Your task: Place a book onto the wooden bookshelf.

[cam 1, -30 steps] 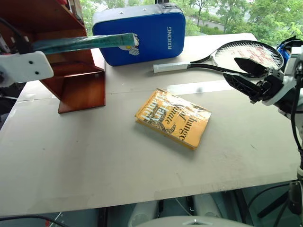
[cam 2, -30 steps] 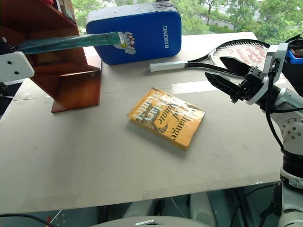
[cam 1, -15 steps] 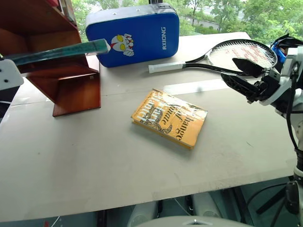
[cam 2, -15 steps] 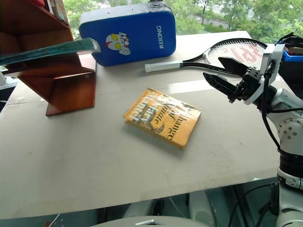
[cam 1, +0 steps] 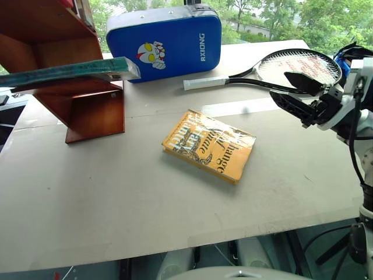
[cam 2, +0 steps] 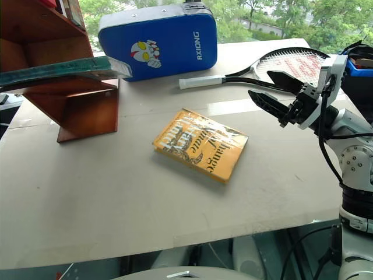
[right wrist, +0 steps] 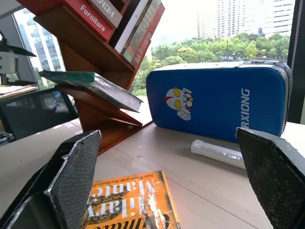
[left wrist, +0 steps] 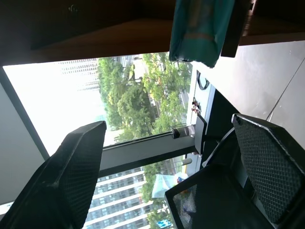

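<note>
The teal-green book [cam 1: 73, 69], in shiny wrap, lies flat on a lower board of the wooden bookshelf [cam 1: 87, 114] at the table's back left, and its near end sticks out past the board. The left wrist view looks along my left gripper [left wrist: 167, 125], which is open and empty. The book's end [left wrist: 200, 28] lies ahead of it, clear of both fingers. My right gripper [cam 1: 281, 86] hovers open and empty over the right side of the table, above the racket's shaft. The book [right wrist: 95, 82] and the shelf [right wrist: 90, 112] also appear in the right wrist view.
A yellow-orange book [cam 1: 210, 146] lies flat mid-table. A blue padded case [cam 1: 166, 38] stands at the back beside the shelf. A racket [cam 1: 294, 65] lies at the back right, under my right gripper. Several books [right wrist: 116, 16] lean on an upper shelf board.
My left gripper has opened, let go of the teal book and drawn back left, leaving the head views. The book now rests on the shelf board. The right gripper has stayed put.
</note>
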Controlling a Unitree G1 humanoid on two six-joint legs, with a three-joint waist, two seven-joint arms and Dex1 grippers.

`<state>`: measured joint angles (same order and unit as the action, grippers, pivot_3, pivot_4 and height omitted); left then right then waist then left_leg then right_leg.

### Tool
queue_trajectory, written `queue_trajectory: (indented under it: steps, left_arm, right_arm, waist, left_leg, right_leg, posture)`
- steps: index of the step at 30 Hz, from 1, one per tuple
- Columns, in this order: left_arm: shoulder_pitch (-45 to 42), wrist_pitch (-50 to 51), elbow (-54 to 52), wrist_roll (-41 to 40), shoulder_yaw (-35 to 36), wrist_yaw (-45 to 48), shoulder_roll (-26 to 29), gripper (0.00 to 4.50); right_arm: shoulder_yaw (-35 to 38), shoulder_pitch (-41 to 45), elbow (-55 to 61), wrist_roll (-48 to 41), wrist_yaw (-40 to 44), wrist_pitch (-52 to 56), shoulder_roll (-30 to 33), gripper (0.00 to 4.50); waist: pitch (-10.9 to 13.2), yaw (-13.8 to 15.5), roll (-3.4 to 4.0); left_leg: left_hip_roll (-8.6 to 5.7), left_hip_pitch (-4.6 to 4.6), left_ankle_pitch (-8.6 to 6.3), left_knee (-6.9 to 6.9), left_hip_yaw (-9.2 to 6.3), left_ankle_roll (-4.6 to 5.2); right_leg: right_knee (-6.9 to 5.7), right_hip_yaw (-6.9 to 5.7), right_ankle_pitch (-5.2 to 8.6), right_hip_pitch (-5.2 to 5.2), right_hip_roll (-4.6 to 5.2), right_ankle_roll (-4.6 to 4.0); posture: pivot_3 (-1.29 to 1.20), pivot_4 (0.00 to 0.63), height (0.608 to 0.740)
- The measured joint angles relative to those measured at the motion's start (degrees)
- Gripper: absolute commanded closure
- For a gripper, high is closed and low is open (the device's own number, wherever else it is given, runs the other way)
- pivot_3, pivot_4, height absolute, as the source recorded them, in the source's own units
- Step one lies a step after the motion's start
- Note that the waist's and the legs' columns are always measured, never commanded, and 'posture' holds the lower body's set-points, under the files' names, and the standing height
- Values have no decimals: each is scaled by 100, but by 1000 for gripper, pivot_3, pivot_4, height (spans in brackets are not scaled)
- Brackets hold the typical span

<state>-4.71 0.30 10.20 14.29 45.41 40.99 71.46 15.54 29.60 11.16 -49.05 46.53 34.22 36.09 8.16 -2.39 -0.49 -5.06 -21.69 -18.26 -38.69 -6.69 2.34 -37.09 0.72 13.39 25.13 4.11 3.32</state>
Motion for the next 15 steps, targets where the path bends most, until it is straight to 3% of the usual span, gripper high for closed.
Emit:
queue_trajectory:
  steps: [4, 10, 12, 15]
  left_arm:
    - [456, 727, -950, -1096, 637, 392, -1286, 112]
    - [988, 1135, -1403, -2194, 1148, 740, -2230, 112]
    - [1413, 1701, -2124, -2974, 1038, 878, -2859, 112]
    - [1842, 2284, -2704, -3309, 398, 788, -3379, 112]
  right_arm:
    - [-13, -1, -103, 100, 56, -62, -19, 0]
    - [-14, -154, -102, 143, 105, -67, -18, 0]
    - [-44, -562, -69, 366, 288, -213, 122, 0]
    - [-116, -1122, -97, 745, 439, -502, 171, 0]
  waist:
    - [0, -12, 0]
    - [-6, 18, -10]
    - [-20, 77, 2]
    - [-30, 187, -14]
  left_leg:
    - [1, -2, 0, -14, 2, 0]
    - [2, -2, -1, -40, -9, -1]
    - [2, 10, -7, -50, -19, 10]
    - [2, 17, -9, -60, -19, 14]
  right_leg:
    - [-6, 3, 0, 1, 1, 0]
    - [-10, 2, -1, -13, 4, -2]
    - [6, -9, -7, -45, 9, -4]
    - [5, -9, -11, -57, 6, 0]
  posture:
    - [0, 150, 740]
    - [0, 150, 740]
    - [0, 150, 740]
    - [0, 150, 740]
